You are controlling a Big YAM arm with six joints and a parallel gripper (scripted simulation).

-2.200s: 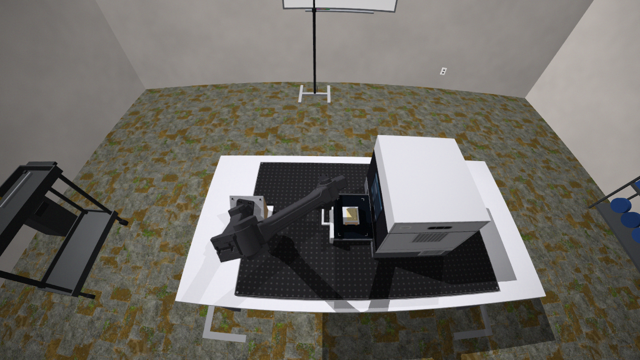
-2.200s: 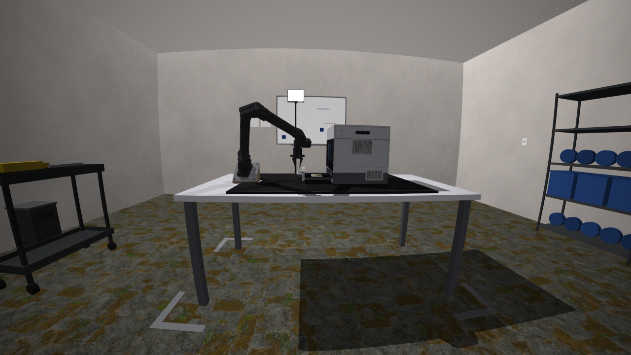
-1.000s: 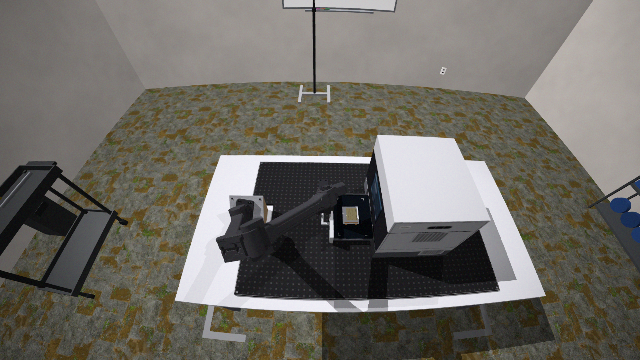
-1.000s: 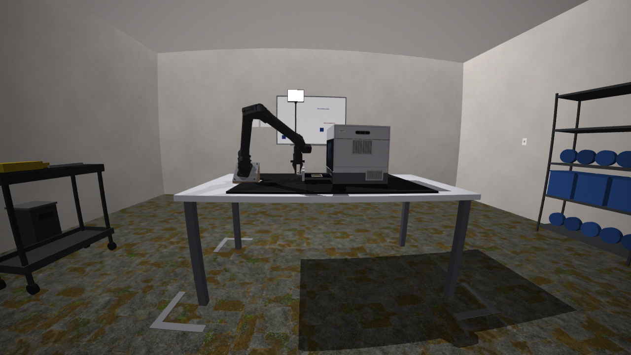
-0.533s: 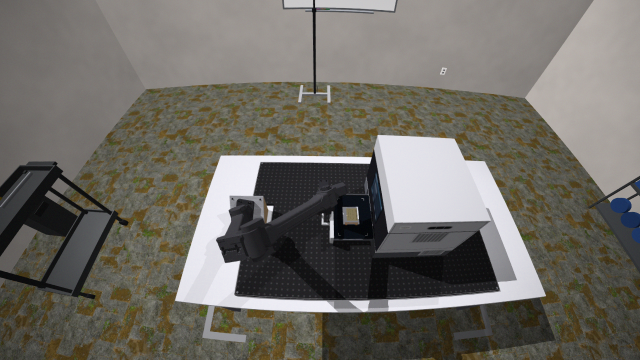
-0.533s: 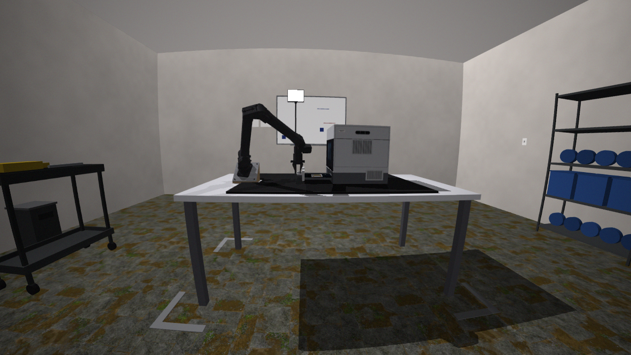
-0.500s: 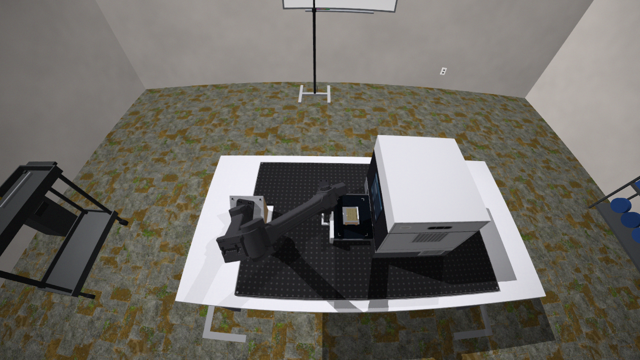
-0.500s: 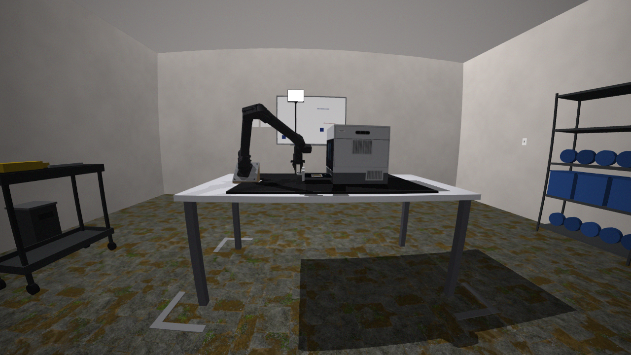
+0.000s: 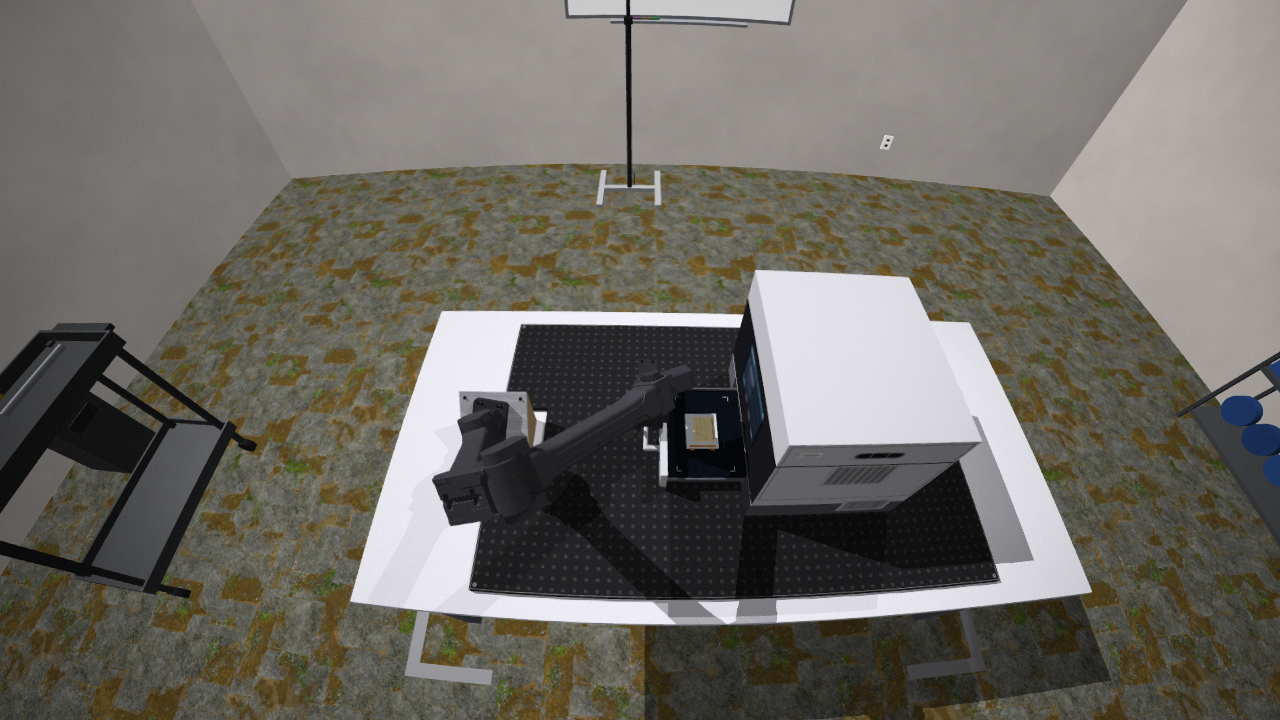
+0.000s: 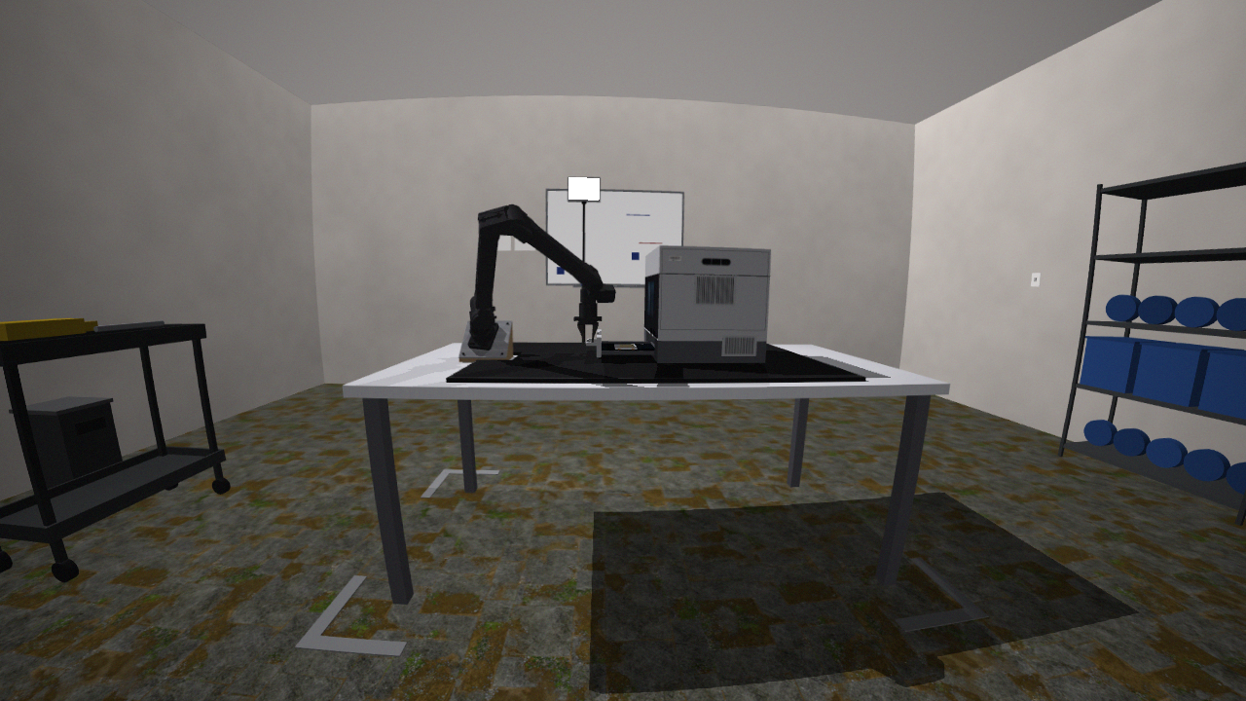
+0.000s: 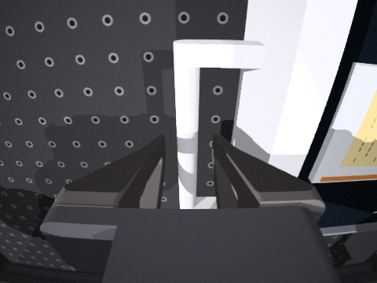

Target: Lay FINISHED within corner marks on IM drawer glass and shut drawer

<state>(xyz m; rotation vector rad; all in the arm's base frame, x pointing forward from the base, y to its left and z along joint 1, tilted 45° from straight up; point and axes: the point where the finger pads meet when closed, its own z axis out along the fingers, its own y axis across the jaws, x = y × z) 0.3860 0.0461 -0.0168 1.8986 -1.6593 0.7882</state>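
Pale walls point(image 9: 537, 89) point(image 10: 418, 174) enclose a mottled carpet point(image 9: 358, 232) point(image 10: 488, 540), where we see a white tabletop point(image 9: 402, 537) point(image 10: 644, 391) bearing a black dotted board point(image 9: 608, 555) point(image 10: 523, 380) point(image 11: 78, 76). Toward its right stands IM point(image 9: 850, 358) point(image 10: 714, 305), white and upright; we see the black arm point(image 9: 595, 422) point(image 10: 557, 248) reaching in from the left. IM's drawer point(image 9: 663, 458) point(image 10: 598, 345) point(image 11: 271, 98) is pulled out leftward. Over its handle point(image 9: 646, 445) point(image 11: 188, 102), we find the hand point(image 9: 655, 433) point(image 10: 588, 338) point(image 11: 188, 143) partly spread, its fingers on either side of the upright-looking bar in the wrist view, gaps showing both ways, pinching nothing.

FINISHED point(image 9: 701, 430) point(image 10: 624, 347) point(image 11: 342, 130) lies flat on the drawer's dark glass, roughly centred among the corner marks point(image 9: 731, 470). We see a pale, flat rectangle with a yellow window point(image 9: 705, 428) point(image 11: 363, 145), green dashes and an orange strip point(image 9: 703, 448) point(image 11: 349, 178) at its near end. Its long axis runs near to far, along the marked rectangle.

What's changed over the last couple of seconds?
The gripper moved down to straddle the handle; it's open, gripping nothing. The drawer, FINISHED and IM show no visible shift.
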